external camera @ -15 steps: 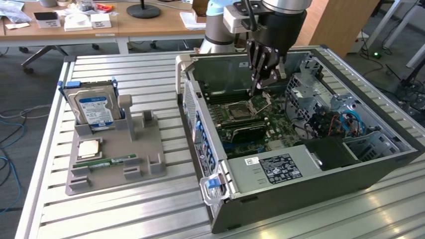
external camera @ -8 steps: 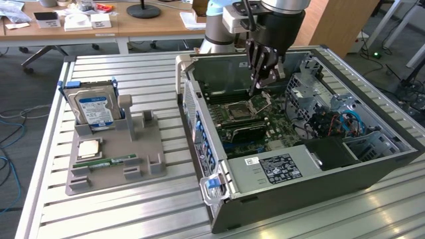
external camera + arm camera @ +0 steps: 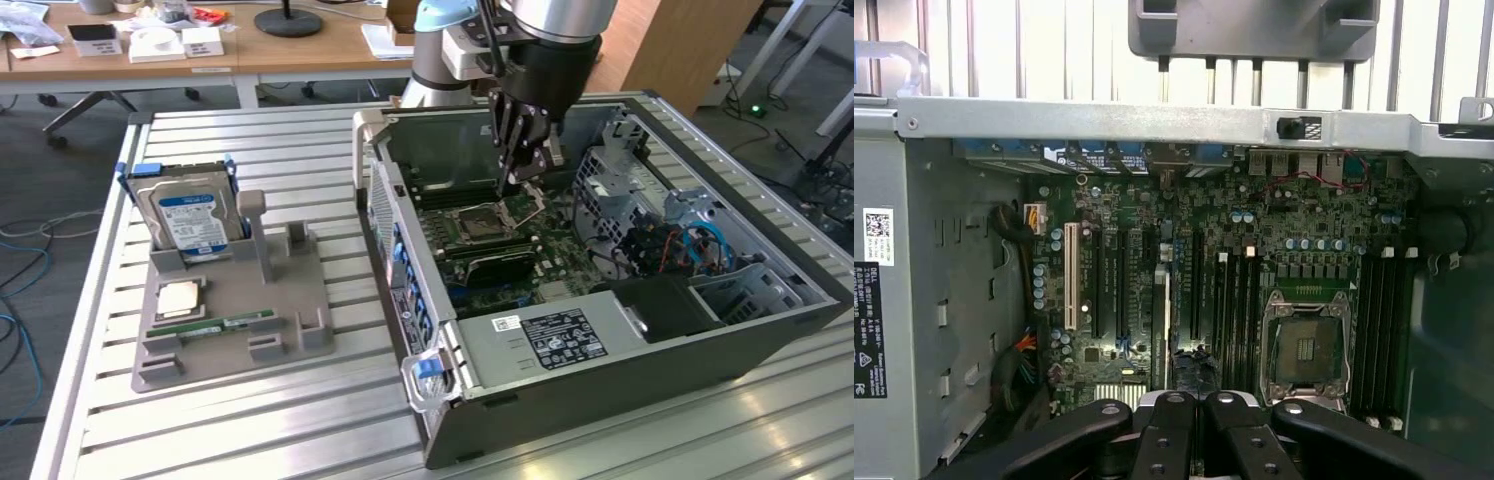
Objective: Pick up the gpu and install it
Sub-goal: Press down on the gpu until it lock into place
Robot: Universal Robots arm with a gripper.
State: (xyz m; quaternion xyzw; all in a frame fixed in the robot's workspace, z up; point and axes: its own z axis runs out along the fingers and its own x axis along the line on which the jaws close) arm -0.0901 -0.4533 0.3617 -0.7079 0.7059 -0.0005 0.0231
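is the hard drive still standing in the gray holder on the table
Yes, the blue-labelled hard drive stands upright in the gray holder, apart from the open computer case.

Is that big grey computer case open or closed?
Open. The grey metal computer case lies on its side with no side panel on, so the green motherboard shows from above.

The arm [image 3: 547, 30] runs off the top of the frame in the exterior view, so its upper part is lost. In the wrist view the tool [image 3: 1199, 440] is cut by the bottom edge, and its closed fingers [image 3: 1164, 440] cover part of the motherboard [image 3: 1154, 260] beneath them. The grey holder [image 3: 1254, 25] is clipped at the top of that frame. The label [image 3: 561, 338] on the power supply carries print too small to read. The tool grips nothing.
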